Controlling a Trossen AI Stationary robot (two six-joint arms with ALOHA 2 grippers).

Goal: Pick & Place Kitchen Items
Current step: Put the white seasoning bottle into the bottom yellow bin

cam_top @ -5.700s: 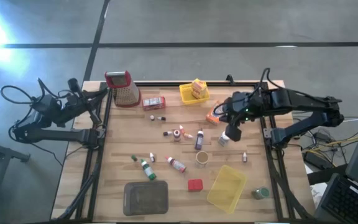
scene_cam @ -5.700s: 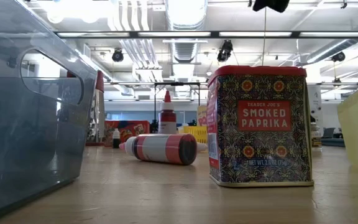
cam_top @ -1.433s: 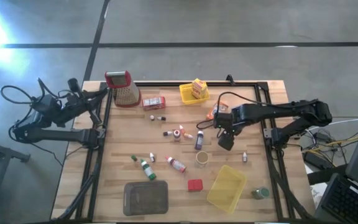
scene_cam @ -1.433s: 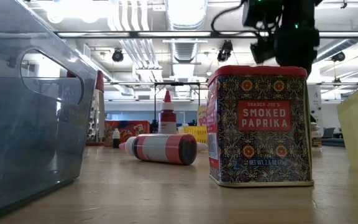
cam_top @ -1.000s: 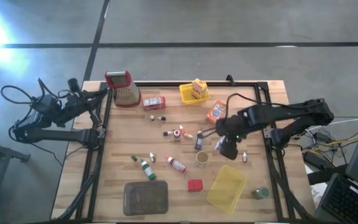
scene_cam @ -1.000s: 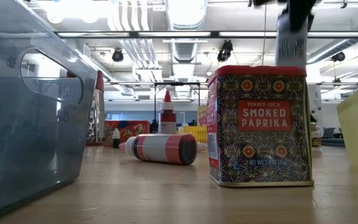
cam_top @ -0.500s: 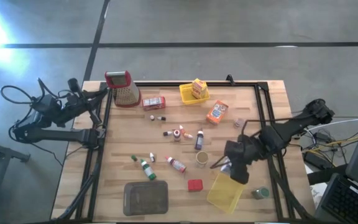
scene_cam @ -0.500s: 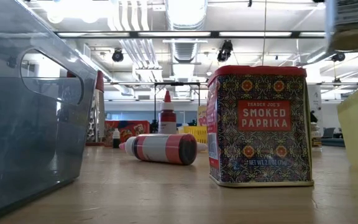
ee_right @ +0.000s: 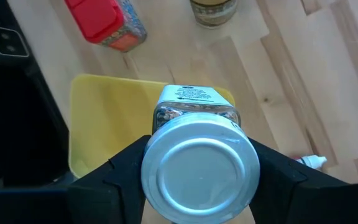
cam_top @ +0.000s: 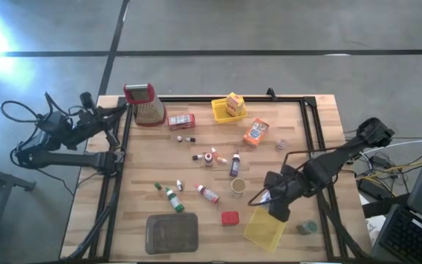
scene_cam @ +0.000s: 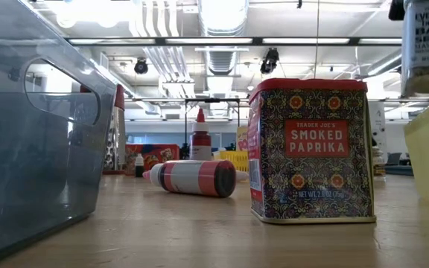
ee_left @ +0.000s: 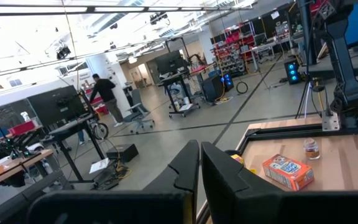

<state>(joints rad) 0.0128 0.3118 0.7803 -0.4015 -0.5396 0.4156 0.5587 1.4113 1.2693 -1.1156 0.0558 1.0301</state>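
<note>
- Wooden planks make up the surface, which is framed by black rails and set in a large workshop with desks and a person far off in the left wrist view.
- A seasoning jar with a silver lid is held in the right tool, whose fingers are pressed against the jar's two sides.
- The jar is held upright, its long axis vertical and its lid toward the wrist camera; in the low view its label hangs above the surface at the right edge.
- Directly beneath the jar lies the yellow basket, near the surface's front right corner; its hollow is seen below and around the jar's base, so the drop is judged to be straight down.
- A red paprika tin stands just beside the basket, toward the front edge's middle, and a small cup stands a little farther back.
- The left tool is closed on nothing and parked off the surface's left edge; the right arm is clearly the nearer one.
</note>
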